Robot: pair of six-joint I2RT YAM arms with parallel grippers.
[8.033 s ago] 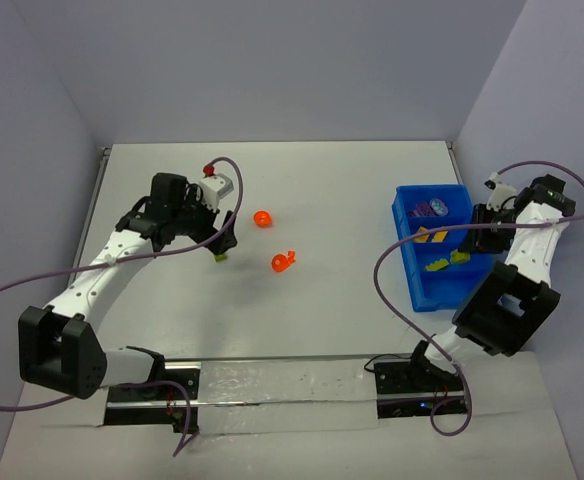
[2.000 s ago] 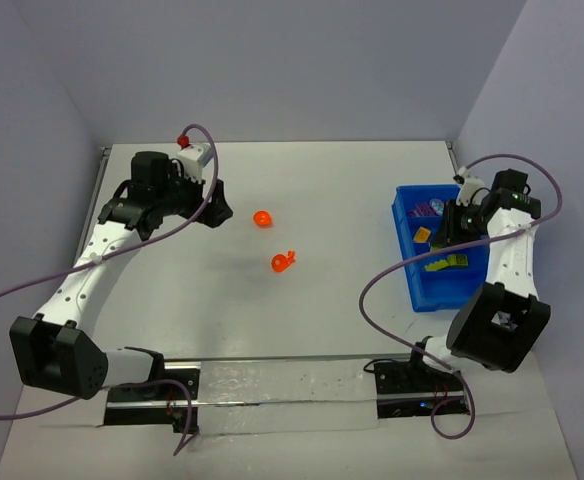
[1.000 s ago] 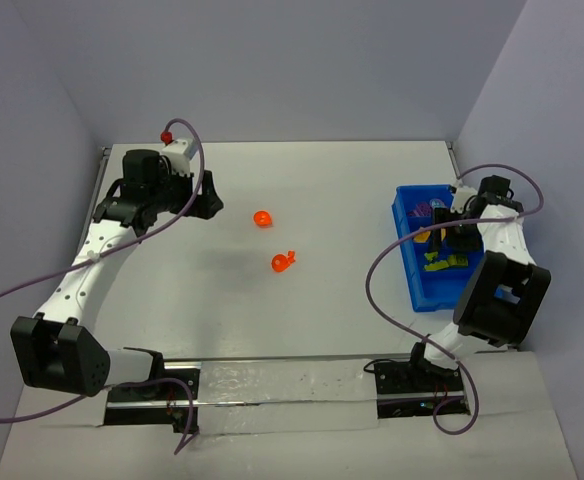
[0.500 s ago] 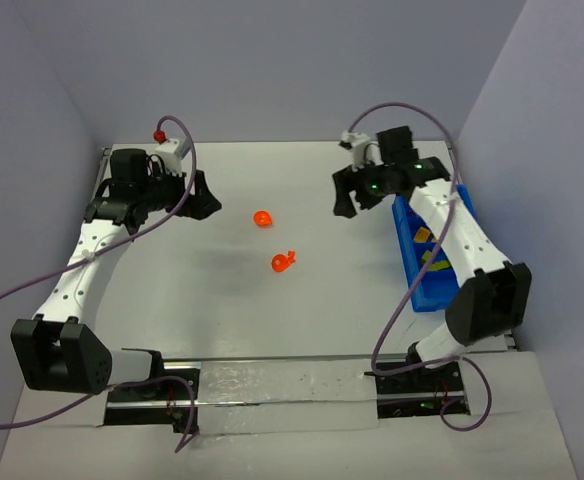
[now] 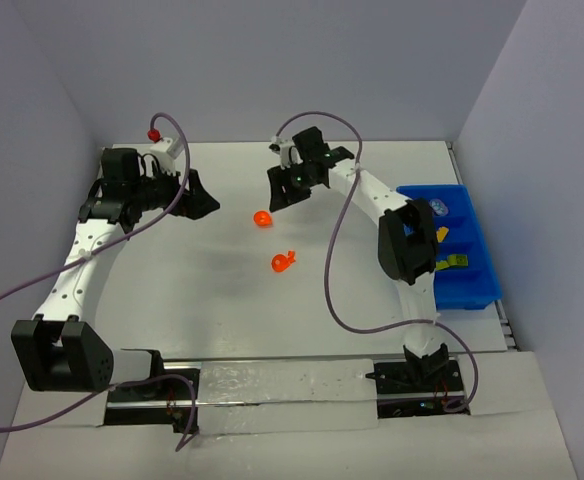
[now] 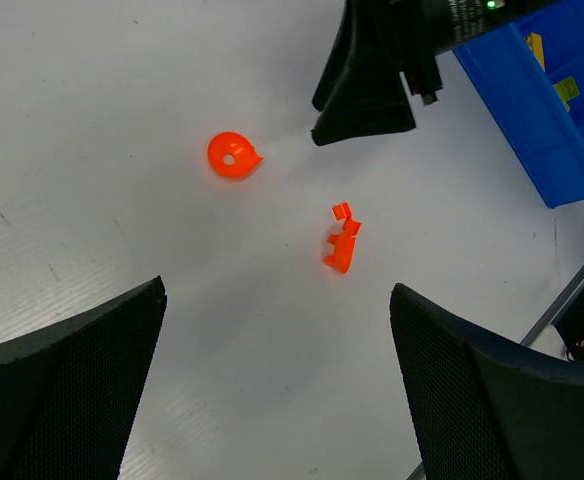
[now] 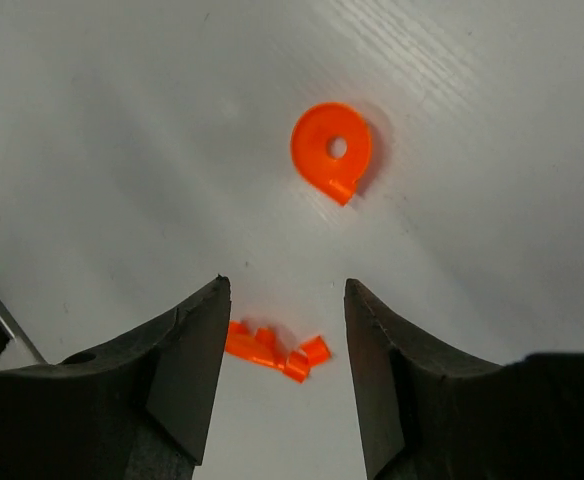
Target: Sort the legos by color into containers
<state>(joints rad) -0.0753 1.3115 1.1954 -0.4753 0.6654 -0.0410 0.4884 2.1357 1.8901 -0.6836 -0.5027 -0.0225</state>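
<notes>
Two orange legos lie loose near the middle of the white surface point(image 5: 352, 300), apart from each other. The round orange piece point(image 5: 262, 218) sits toward the far edge. It is a flat glossy disc with a small hole through its centre and a short pointed tab on one side, so its outline is a teardrop. The jagged orange piece point(image 5: 284, 262) lies nearer the near edge and a little to the right. It is narrow, with a stepped, blocky outline and a small square nub at one end. The blue tray point(image 5: 475, 296) runs along the right edge, well apart from both, with low walls and cross dividers. A yellow piece point(image 5: 442, 234) and a lime-green piece point(image 5: 459, 259) lie inside it. The right arm's links cover part of the tray, so I cannot tell which compartments they are in. The right gripper point(image 5: 278, 198) reaches across to the far middle of the surface and hangs just beside the round piece, on its far-right side, with the jaws parted and holding nothing. From its wrist camera the disc shows ahead of the finger gap and the jagged piece shows between the two dark fingers point(image 7: 187, 370). The left gripper point(image 5: 204, 197) hovers toward the far-left corner, facing both orange pieces, with the jaws spread wide and empty.
</notes>
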